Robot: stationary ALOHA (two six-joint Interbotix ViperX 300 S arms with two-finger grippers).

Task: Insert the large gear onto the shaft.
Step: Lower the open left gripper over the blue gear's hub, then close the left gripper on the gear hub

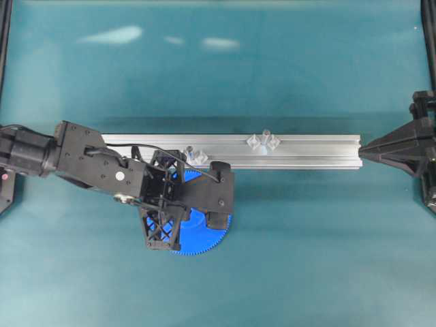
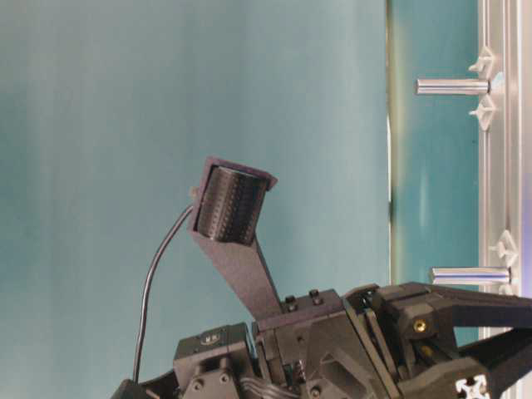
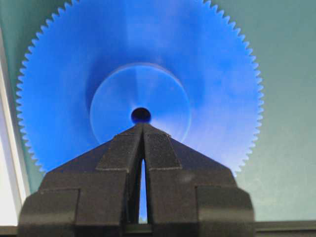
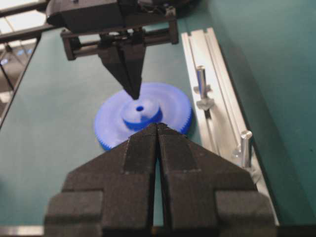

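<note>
Jaws of the left gripper (image 4: 134,91) are pressed shut above the wide bright-blue toothed plastic gear (image 4: 168,106), so they must spread before gripping its raised hub.

Aluminium rail (image 1: 306,151) spanning 9 to 3 o'clock on teal table (image 1: 218,68), bearing a second pin (image 1: 266,136) at 1 o'clock.

Left hand (image 4: 134,91) points down, fingers pressed together; right hand (image 4: 157,129) likewise closed.
</note>
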